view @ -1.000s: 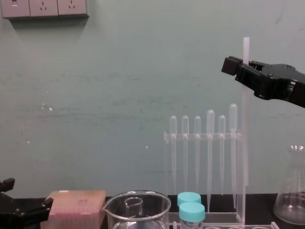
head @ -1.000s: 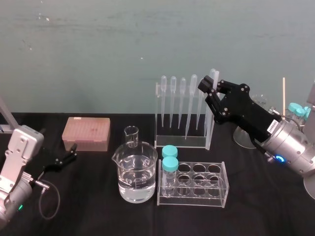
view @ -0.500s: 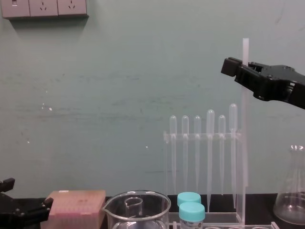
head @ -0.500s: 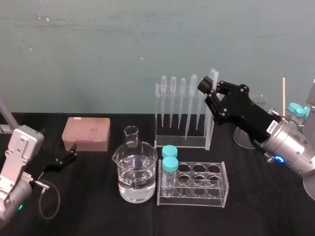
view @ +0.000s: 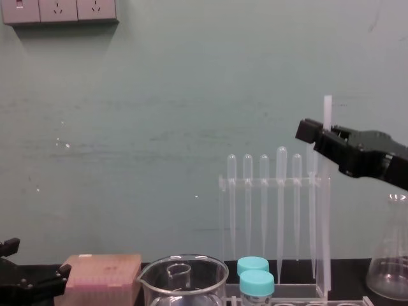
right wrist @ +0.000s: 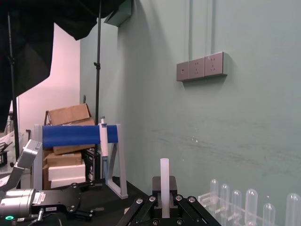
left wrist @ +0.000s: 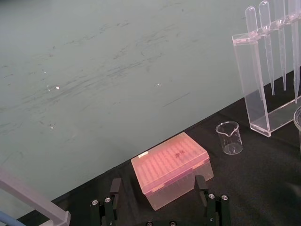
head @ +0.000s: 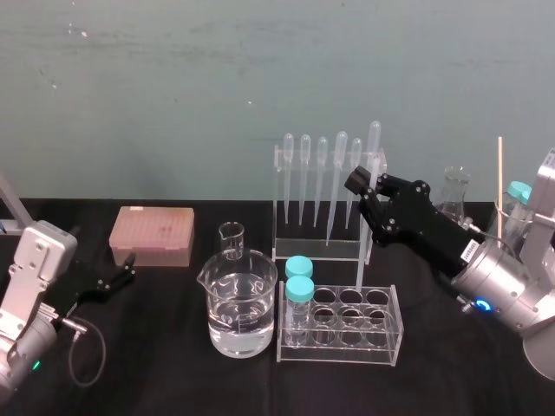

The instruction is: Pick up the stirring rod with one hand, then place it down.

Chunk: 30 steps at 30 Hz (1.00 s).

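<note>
In the head view our right hand (head: 360,186), at 2 o'clock from the beaker (head: 243,316), stays clamped on the rod (head: 360,256). The left hand (head: 121,276) idles open at 8 o'clock. The chest view shows the upright rod has dropped before the pipettes (view: 280,210), so we judge the placing has begun. In the wrist view the rod's top pokes above the shut jaws.

The stirring rod (view: 327,242) is a thin, straight, translucent-white stick standing upright, pinched near its top end between the black jaws of the right gripper (view: 317,136). A short stub pokes up above the claw, and most of the rod's length hangs straight down beneath it. The claw reaches in from the right, its silver wrist behind it.
</note>
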Each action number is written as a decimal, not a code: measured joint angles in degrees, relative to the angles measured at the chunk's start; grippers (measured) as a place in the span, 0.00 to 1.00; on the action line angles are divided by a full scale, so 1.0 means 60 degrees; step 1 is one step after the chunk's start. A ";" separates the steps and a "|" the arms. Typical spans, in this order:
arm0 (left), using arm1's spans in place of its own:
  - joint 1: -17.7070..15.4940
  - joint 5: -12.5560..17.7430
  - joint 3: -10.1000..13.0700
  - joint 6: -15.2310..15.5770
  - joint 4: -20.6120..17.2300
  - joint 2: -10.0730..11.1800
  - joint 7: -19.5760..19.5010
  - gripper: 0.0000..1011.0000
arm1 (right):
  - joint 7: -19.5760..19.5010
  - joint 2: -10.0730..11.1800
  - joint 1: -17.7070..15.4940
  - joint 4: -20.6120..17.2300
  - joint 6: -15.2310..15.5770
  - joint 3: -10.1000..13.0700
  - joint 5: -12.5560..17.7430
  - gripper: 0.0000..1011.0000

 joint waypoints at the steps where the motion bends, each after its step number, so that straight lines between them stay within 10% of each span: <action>1: 0.0000 0.0000 0.0000 0.0000 0.0000 0.0000 0.0001 0.99 | 0.0030 -0.0032 0.0018 0.0074 -0.0034 -0.0008 0.0009 0.07; 30: 0.0000 0.0000 0.0000 0.0000 0.0000 0.0000 0.0000 0.99 | 0.0265 -0.0787 0.0788 0.2264 -0.0447 -0.0377 -0.0590 0.07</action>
